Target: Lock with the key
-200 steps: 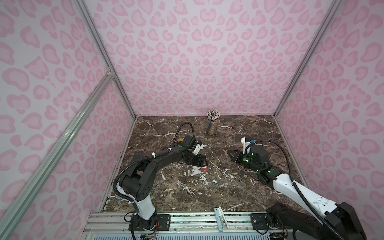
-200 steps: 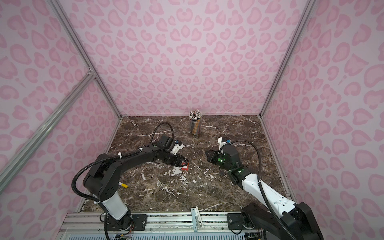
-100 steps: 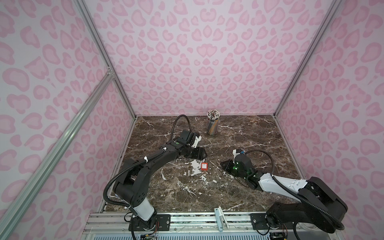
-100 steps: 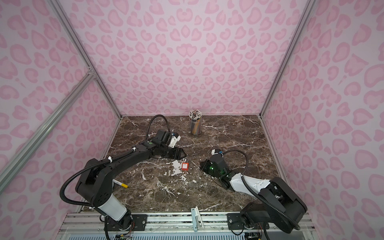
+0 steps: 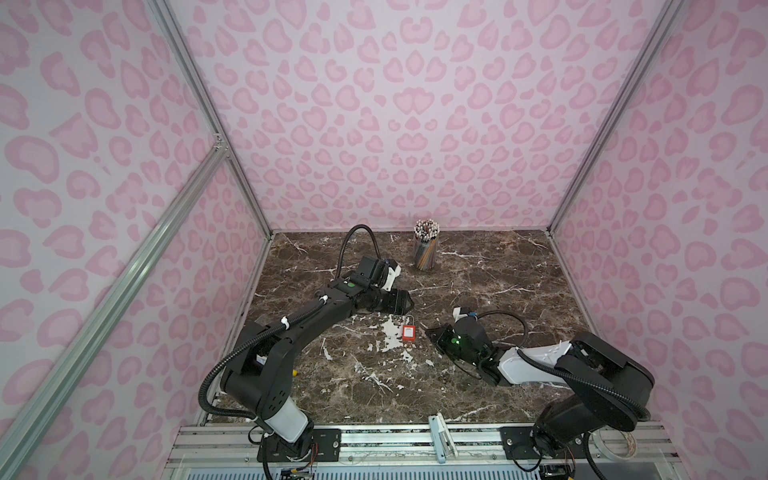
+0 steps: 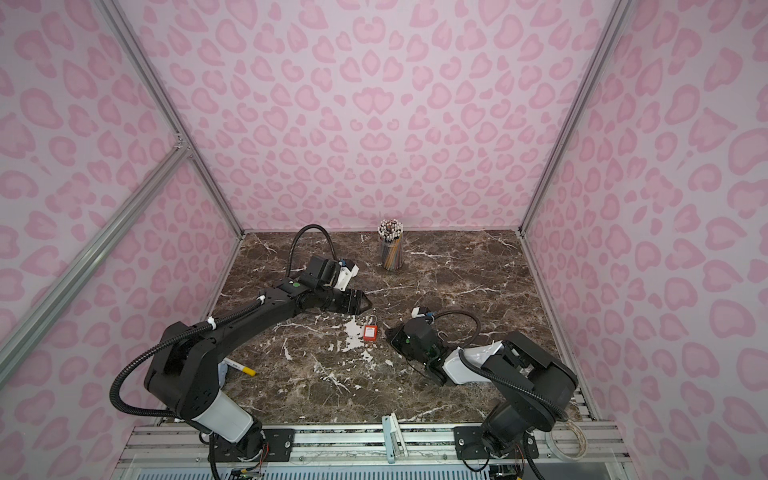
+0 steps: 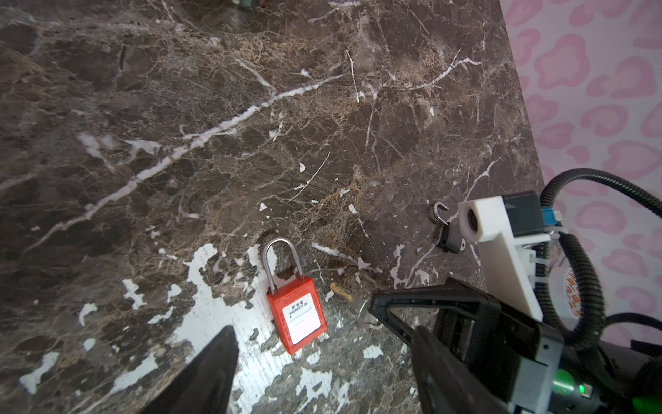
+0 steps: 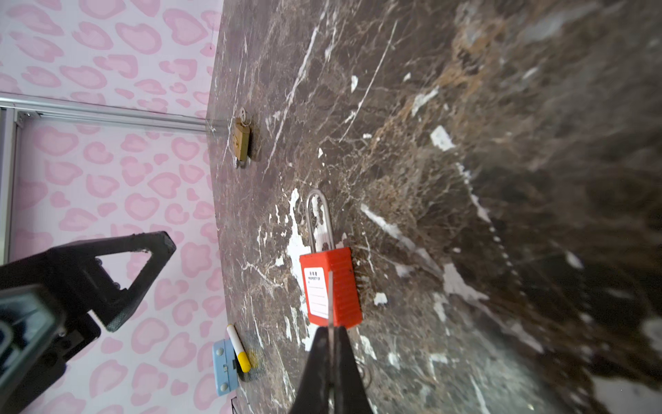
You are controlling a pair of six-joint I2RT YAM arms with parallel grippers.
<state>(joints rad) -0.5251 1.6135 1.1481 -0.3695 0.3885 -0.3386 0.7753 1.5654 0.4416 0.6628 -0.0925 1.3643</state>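
Right end effector [image 8: 331,335] lowered to padlock [image 8: 344,286], clenched on key [image 8: 330,294]; left end effector [image 5: 409,307] withdrawn, released; hazard: unheld padlock skids when pushed.

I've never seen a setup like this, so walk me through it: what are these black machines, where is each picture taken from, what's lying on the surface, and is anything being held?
These are two robot arms at a marble table. The two wide pictures come from two cameras overhead; the two close ones from cameras on each arm's wrist. A red padlock lies mid-table, a cup of pencils stands at the back, a brass padlock and a marker lie by its edge. On the left arm the jaws are open and empty. On the right arm they are shut on a key aimed at the red padlock's base.
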